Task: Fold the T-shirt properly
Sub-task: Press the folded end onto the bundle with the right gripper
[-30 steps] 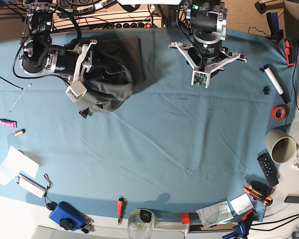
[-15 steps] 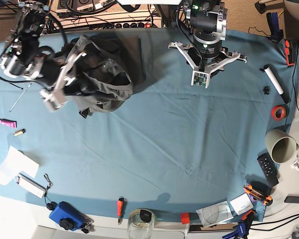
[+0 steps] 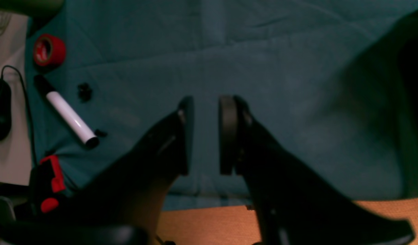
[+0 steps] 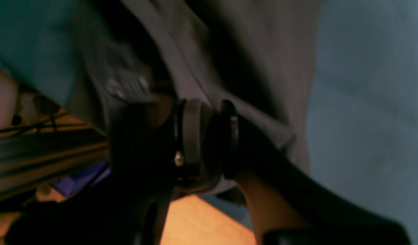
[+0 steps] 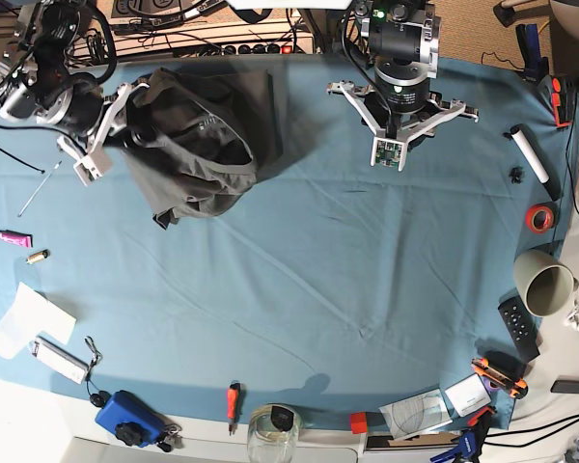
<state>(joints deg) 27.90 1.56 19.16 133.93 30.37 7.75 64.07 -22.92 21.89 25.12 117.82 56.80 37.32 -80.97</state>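
Spreading out the bunched T-shirt: right gripper slightly open over the cloth, not yet holding it, left gripper narrowly parted, empty, probably needed for another edge.

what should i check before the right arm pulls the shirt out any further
1. Right pincer grip: slightly open over the shirt, holding nothing yet. Not ok for pulling.
2. Shirt shape: bunched in a heap at the table's far left, not spread. Not ok for folding.
3. Which part will be gripped (hem, sleeve, collar): wrist view too blurred. Cannot tell.
4. Left pincer: slightly open, empty, over bare cloth, away from the shirt. Ok, but not helping.
5. Clutter near the left arm: marker and red tape lie off to the side, clear of the shirt. Ok.
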